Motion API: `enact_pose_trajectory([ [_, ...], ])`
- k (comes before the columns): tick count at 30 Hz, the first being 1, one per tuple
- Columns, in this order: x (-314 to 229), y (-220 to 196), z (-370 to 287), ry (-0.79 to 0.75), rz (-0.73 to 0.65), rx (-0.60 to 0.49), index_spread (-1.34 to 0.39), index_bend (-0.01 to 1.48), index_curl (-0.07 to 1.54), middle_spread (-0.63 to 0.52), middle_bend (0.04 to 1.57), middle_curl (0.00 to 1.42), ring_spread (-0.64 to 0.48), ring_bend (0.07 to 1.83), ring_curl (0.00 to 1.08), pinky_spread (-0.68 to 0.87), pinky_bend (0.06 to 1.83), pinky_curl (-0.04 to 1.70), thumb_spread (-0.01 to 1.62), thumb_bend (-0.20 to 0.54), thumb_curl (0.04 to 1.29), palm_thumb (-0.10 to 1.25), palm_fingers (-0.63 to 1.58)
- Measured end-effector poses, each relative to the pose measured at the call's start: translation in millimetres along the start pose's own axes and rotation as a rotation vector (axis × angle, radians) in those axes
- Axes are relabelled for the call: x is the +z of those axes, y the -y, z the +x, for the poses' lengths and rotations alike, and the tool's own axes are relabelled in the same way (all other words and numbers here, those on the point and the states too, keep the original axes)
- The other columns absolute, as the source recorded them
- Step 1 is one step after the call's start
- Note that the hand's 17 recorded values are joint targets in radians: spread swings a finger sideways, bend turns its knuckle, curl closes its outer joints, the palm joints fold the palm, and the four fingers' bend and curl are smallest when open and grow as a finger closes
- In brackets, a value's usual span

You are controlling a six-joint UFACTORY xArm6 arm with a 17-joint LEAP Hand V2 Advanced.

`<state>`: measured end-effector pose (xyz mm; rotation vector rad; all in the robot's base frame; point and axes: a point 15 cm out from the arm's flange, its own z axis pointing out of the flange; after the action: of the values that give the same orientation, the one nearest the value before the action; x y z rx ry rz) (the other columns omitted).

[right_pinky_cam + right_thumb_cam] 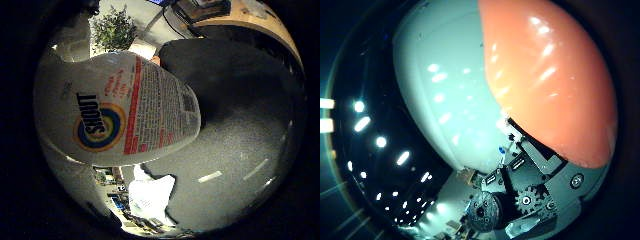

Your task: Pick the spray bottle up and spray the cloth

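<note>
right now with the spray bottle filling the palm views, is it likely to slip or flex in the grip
The spray bottle looks like smooth, glossy plastic with lamp glints, so it may be slippery. Its broad rounded body probably flexes slightly under squeeze. The hand sits close against it; how full it is cannot be seen.

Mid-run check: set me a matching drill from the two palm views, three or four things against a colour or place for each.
Things:
1. spray bottle body
2. spray bottle top
3. cloth
4. potted plant

Descriptions:
A. orange, close against the palm
B. white, crumpled, lying on the grey table
C. green, in the background behind the bottle
D. white with a printed label, filling much of the view

Pairs: 1-D, 2-A, 3-B, 4-C
</note>
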<state>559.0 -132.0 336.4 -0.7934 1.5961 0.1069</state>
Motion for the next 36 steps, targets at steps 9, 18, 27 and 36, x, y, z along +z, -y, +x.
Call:
enact_pose_trajectory([
  [9,-49,-24,-70,0.003,-0.159,-0.089,-0.27,1.14,0.67,-0.18,1.33,0.71,-0.23,1.38,0.67,-0.30,1.33,0.62,0.66,-0.014,1.04,1.09,1.20],
  [18,-89,-121,-150,0.011,-0.506,-0.209,-0.27,1.16,0.66,-0.18,1.34,0.70,-0.23,1.38,0.67,-0.30,1.33,0.63,0.61,-0.014,1.08,1.07,1.20],
  [27,-117,-200,-227,0.055,-0.715,-0.327,-0.27,1.16,0.66,-0.18,1.34,0.70,-0.23,1.39,0.68,-0.31,1.33,0.64,0.59,-0.014,1.10,1.07,1.20],
  [36,-119,-254,-293,0.152,-0.872,-0.313,-0.27,1.17,0.66,-0.18,1.35,0.70,-0.23,1.39,0.68,-0.31,1.32,0.64,0.59,-0.015,1.10,1.06,1.20],
])
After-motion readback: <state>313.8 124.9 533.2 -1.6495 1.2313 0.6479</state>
